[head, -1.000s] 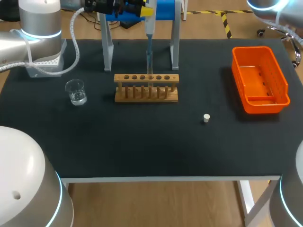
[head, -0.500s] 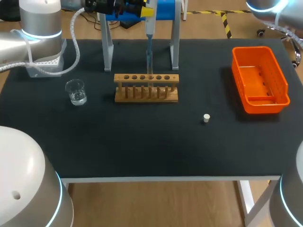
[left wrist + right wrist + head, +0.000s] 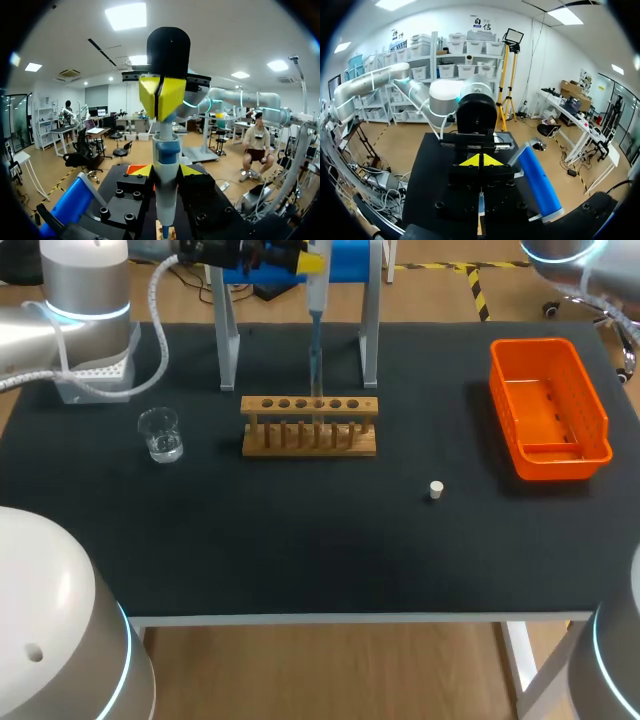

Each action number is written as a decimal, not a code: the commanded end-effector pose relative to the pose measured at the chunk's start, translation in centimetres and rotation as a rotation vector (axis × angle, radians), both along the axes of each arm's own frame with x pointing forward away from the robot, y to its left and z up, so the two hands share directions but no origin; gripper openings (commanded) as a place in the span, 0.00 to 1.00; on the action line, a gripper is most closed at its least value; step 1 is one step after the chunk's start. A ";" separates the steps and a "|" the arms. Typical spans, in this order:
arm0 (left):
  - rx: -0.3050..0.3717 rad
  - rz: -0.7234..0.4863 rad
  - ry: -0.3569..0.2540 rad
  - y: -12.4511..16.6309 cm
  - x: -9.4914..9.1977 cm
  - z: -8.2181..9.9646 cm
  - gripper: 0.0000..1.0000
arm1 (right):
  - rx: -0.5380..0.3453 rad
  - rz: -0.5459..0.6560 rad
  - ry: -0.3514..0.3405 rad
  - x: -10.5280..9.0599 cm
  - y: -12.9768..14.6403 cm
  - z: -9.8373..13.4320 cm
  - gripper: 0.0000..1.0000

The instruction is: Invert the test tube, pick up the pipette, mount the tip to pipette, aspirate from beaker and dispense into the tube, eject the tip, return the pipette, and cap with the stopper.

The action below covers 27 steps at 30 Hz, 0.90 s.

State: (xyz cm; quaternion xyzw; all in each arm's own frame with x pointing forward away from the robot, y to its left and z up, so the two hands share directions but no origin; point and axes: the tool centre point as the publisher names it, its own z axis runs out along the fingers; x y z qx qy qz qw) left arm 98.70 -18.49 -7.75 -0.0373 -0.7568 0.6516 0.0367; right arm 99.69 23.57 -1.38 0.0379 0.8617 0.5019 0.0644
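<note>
so the beaker (image 3: 160,434) sits left of the wooden rack (image 3: 310,425), left gripper (image 3: 166,172) is pinching the pipette (image 3: 314,292) upright over the rack, right gripper (image 3: 480,160) has its tips pressed together higher above it, stopper (image 3: 436,489) is right of the rack, orange bin (image 3: 503,405) further right

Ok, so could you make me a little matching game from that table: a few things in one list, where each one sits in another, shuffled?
Things:
1. glass beaker
2. white stopper
3. orange bin
4. pipette

Places:
A. held upright over the wooden test tube rack
B. near the right edge of the table
C. left of the rack
D. alone, between rack and bin, nearer the front edge

Pairs: 1-C, 2-D, 3-B, 4-A.
</note>
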 end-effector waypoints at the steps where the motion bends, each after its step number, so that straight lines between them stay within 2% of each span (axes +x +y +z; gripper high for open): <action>1: 0.002 -0.005 0.001 0.2 0.1 0.2 0.00 | 0.012 0.005 -0.017 -0.4 -1.0 1.3 0.00; 7: 0.002 -0.005 0.001 0.2 0.1 0.2 0.00 | 0.022 0.029 -0.078 -1.0 -3.3 2.9 0.00; 9: 0.002 -0.005 0.001 0.2 0.1 0.2 0.00 | 0.026 0.028 -0.101 -1.2 -4.4 3.1 0.45; 10: 0.002 -0.005 0.001 0.2 0.1 0.2 0.00 | 0.025 0.027 -0.114 -1.3 -5.0 3.1 0.98; 13: 0.002 -0.005 0.001 0.2 0.1 0.2 0.00 | 0.025 0.048 -0.149 -1.5 -6.7 2.6 1.00; 16: 0.002 -0.005 0.001 0.2 0.1 0.2 0.00 | 0.010 0.085 -0.179 -2.0 -8.0 1.0 1.00; 22: 0.002 -0.005 0.001 0.2 0.1 0.2 0.00 | -0.009 0.107 -0.155 -2.2 -10.1 -3.6 1.00; 27: 0.002 -0.005 0.001 0.2 0.1 0.2 0.00 | -0.030 0.126 -0.153 -2.5 -10.6 -8.0 1.00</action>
